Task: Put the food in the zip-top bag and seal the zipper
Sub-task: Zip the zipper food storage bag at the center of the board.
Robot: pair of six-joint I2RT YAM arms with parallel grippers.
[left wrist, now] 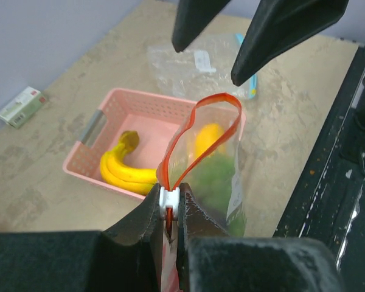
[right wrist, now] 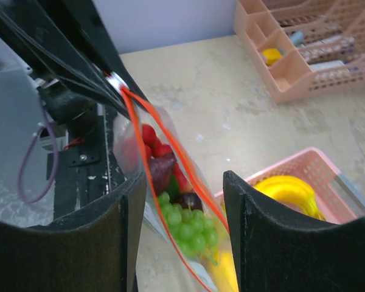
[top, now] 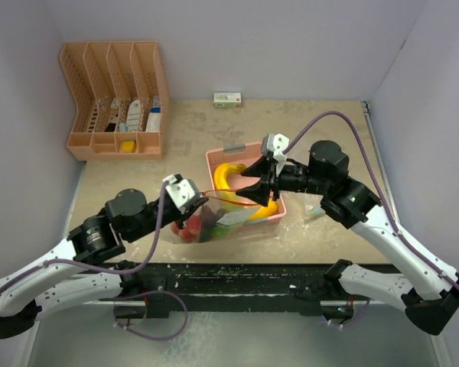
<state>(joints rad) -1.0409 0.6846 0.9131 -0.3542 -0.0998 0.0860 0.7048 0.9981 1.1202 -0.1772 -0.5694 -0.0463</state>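
Note:
A clear zip-top bag [top: 208,220] with an orange-red zipper rim stands between my arms, its mouth open [left wrist: 201,131]. Inside lie green grapes [right wrist: 191,228], red strawberries [right wrist: 149,137] and a dark purple piece. My left gripper [left wrist: 170,207] is shut on the white zipper slider [right wrist: 114,81] at the bag's near end. My right gripper [right wrist: 184,177] is open, one finger on each side of the bag's mouth, without pinching it. Yellow bananas [top: 228,174] rest in the pink basket [top: 214,157] behind the bag. A yellow-orange piece [left wrist: 210,137] shows through the bag.
A peach desk organizer [top: 115,99] with small items stands at the back left. A small green-and-white box [top: 227,99] lies by the back wall. A second clear bag [left wrist: 194,67] lies flat to the right of the basket. The black table edge runs just below the bag.

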